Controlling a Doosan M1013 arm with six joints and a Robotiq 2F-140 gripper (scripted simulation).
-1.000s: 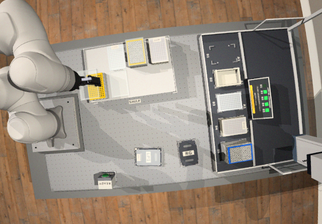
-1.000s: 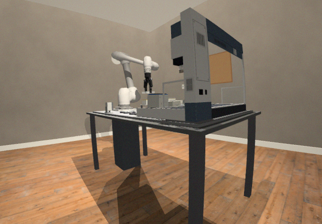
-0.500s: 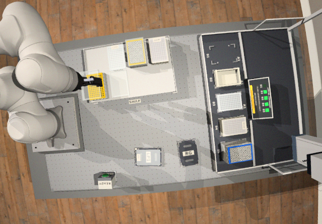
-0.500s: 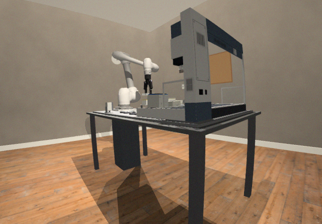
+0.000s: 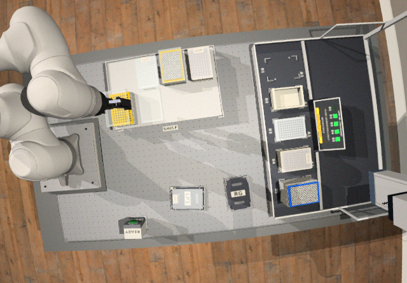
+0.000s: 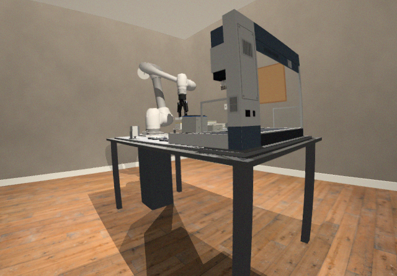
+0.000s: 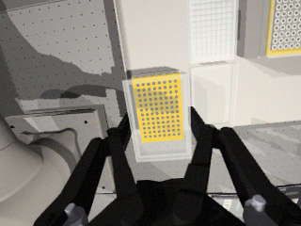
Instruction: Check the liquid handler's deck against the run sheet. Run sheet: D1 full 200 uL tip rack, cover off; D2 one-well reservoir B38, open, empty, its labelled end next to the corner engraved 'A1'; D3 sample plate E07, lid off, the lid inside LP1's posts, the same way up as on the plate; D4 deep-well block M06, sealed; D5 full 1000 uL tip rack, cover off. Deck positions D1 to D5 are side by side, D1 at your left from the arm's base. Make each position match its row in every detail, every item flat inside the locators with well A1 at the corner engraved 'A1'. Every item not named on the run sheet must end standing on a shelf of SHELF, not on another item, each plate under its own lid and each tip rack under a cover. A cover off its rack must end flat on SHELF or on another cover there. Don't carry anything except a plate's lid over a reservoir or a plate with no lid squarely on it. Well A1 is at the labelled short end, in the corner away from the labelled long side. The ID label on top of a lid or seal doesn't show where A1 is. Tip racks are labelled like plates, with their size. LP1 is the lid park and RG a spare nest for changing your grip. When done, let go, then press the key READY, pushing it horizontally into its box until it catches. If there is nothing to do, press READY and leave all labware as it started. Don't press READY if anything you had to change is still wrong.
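Observation:
My gripper [image 7: 159, 117] is shut on a clear tip-rack cover [image 7: 157, 115], with one finger on each long side. The cover hangs over a yellow-topped tip rack [image 5: 121, 109] at the near left corner of SHELF [image 5: 164, 86]. The rack's yellow top with dark holes shows through the cover in the wrist view. I cannot tell whether the cover touches the rack. From the side, the gripper [image 6: 182, 108] points straight down. Deck position D1 [image 5: 283, 65] is empty. D2 holds an open cream reservoir [image 5: 287, 98], D3 a white plate [image 5: 289, 128], D4 a deep-well block [image 5: 294, 159] and D5 a blue-rimmed tip rack [image 5: 303, 193].
SHELF also holds a white plate [image 5: 147, 71], a second yellow-rimmed tip rack [image 5: 171, 65], another plate [image 5: 200, 63] and a clear cover lying flat [image 5: 150, 105]. LP1 [image 5: 187, 198], RG [image 5: 238, 193] and the READY key [image 5: 132, 227] are along the table's front. The arm's base [image 5: 70, 155] is beside SHELF.

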